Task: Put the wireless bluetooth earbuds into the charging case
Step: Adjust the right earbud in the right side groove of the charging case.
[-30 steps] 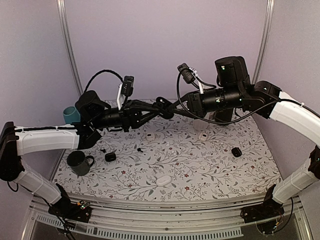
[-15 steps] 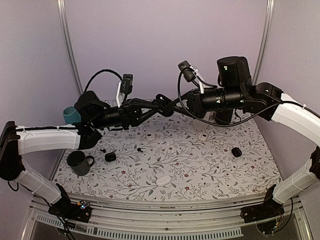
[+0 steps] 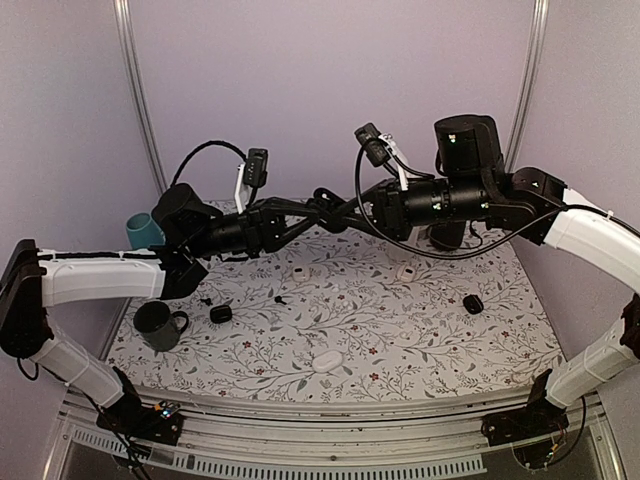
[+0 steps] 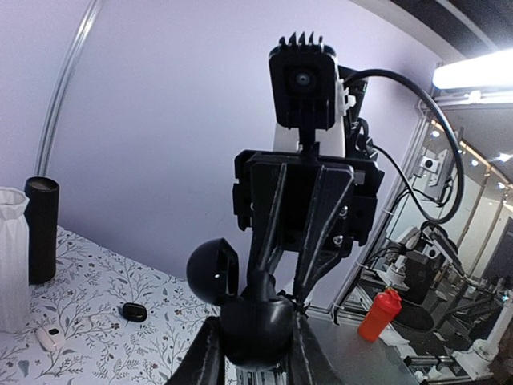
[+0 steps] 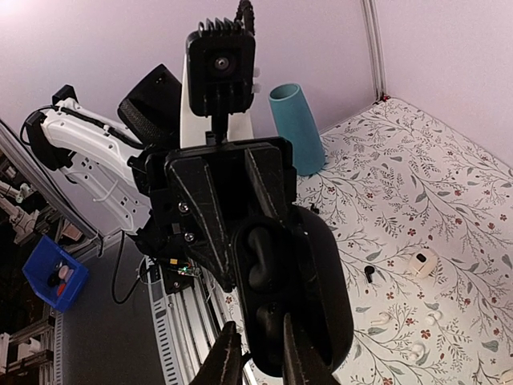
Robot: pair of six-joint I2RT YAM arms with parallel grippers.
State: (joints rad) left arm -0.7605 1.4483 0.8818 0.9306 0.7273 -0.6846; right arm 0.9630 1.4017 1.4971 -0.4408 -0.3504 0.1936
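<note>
The black charging case (image 4: pixel 252 317) hangs in mid-air over the back of the table, lid (image 4: pixel 210 271) open, with my left gripper (image 4: pixel 256 346) shut on its body. In the right wrist view the case (image 5: pixel 321 281) faces me. One black earbud (image 5: pixel 260 253) sits in the upper well and another earbud (image 5: pixel 271 307) lies in the lower well. My right gripper (image 5: pixel 258 321) hovers right at that lower well, its fingers a narrow gap apart. From above, the two grippers meet at the case (image 3: pixel 326 209). A loose black earbud (image 3: pixel 280 298) lies on the cloth.
On the flowered cloth are a dark mug (image 3: pixel 157 325), a teal cup (image 3: pixel 140 230), two closed black cases (image 3: pixel 221 313) (image 3: pixel 473 303) and three white cases (image 3: pixel 303 271) (image 3: pixel 406 271) (image 3: pixel 327 361). A black cylinder (image 4: pixel 40 228) and a white vase (image 4: pixel 12 257) stand at the back.
My right gripper's fingers have parted a little at the case. Both arms stay joined at the case, shifted only slightly.
</note>
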